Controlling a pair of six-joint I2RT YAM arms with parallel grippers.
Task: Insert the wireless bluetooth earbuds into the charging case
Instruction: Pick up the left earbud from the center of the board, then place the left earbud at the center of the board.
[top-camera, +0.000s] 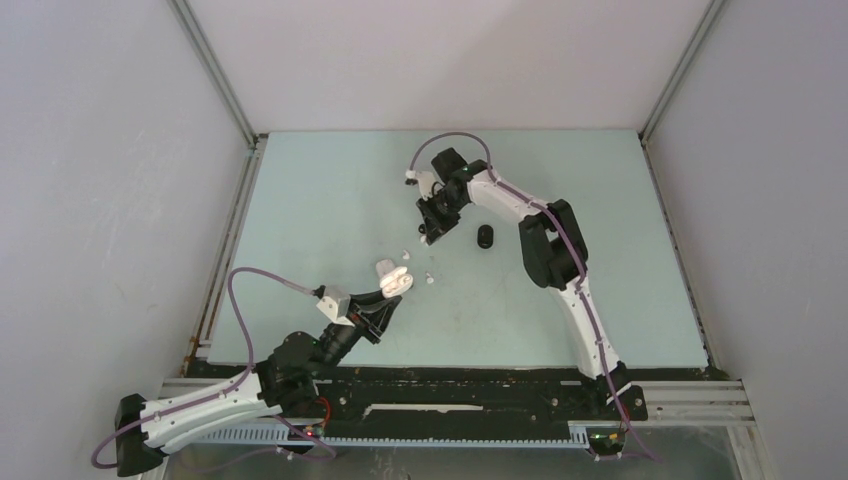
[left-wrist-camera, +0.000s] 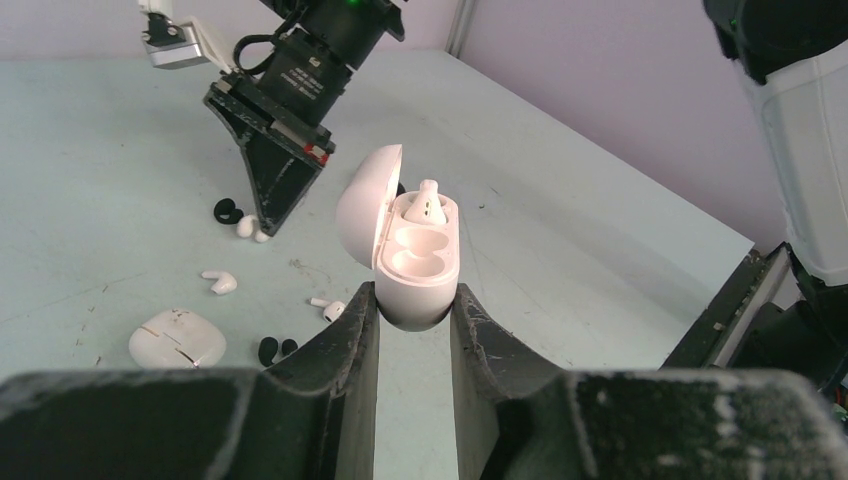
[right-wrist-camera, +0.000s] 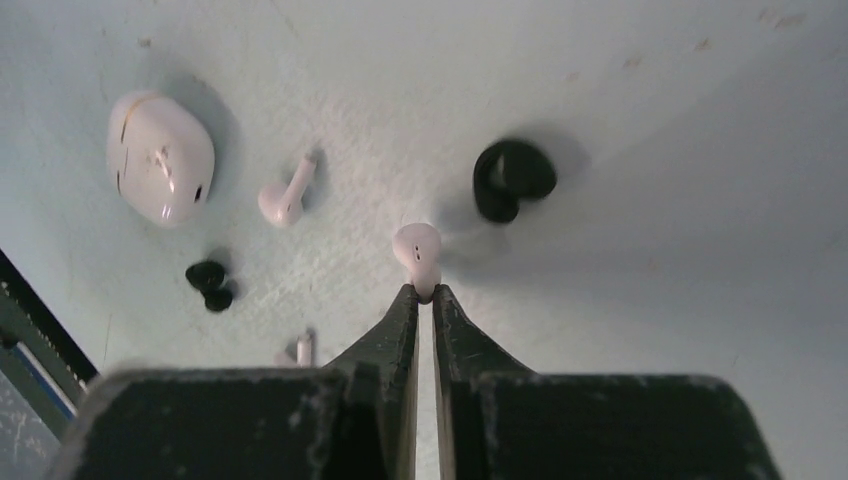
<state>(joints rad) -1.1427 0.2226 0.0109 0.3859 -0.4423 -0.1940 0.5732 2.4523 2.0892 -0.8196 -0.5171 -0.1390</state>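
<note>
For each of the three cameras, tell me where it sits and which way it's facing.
Top camera: above and behind the arm bases, looking down on the table; both arms show, with the left hand and right hand.
Left wrist camera: on the left arm, looking forward along the left hand at the open white case it grips; the right hand shows beyond.
Right wrist camera: on the right arm, looking down past the right hand, which pinches a white earbud.
Shared: both wrist views show the closed white case.
</note>
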